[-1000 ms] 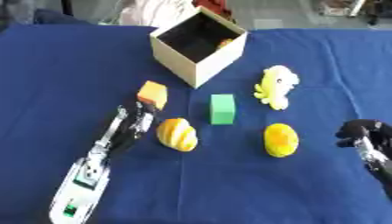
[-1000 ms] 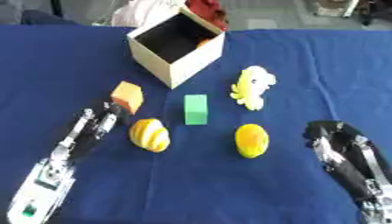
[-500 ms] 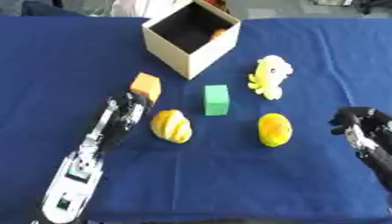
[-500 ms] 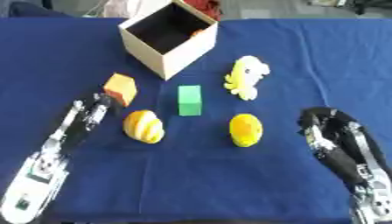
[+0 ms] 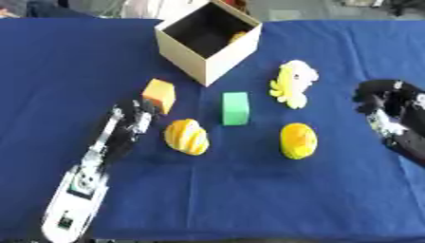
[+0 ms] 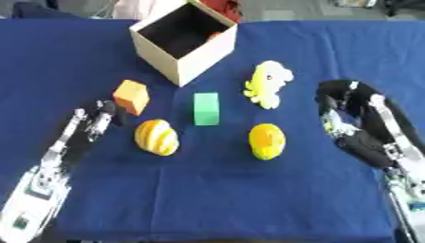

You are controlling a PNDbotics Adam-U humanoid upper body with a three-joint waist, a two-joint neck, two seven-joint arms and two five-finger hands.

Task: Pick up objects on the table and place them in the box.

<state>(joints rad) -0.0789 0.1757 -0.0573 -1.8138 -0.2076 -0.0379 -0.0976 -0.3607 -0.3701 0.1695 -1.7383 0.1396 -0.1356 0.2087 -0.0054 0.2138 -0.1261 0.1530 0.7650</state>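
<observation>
The blue-covered worktop (image 5: 249, 199) fills both views, its far edge in view near the top, where some indistinct clutter shows beyond it. At the far middle stands the box (image 5: 209, 42), cream outside and dark inside, open at the top and turned so one corner points toward the robot; something orange shows against its inner right wall, too hidden to name. The left arm comes in from the lower left corner, its white forearm cut by the frame, and the left hand (image 5: 126, 127) is stretched out above the cloth, pointing up and slightly right, fingers straight and close together, their tips just beside the orange block (image 5: 159, 94). The right hand (image 6: 353, 107) enters from the lower right, its dark fingers curled over at the top with nothing in them; the blur hides how tightly they close. Near the middle, a yellow plush toy (image 6: 268, 84) lies with its long axis running from lower left to upper right, its limbs at the near end. The green block (image 5: 235, 108) lies flat with its long axis pointing away from the robot, between the orange block and the toy. In front of it, a striped yellow-orange fruit (image 5: 186, 136) tilts slightly left, and a plain yellow-orange fruit (image 5: 298, 140) stands lengthwise at its right.
</observation>
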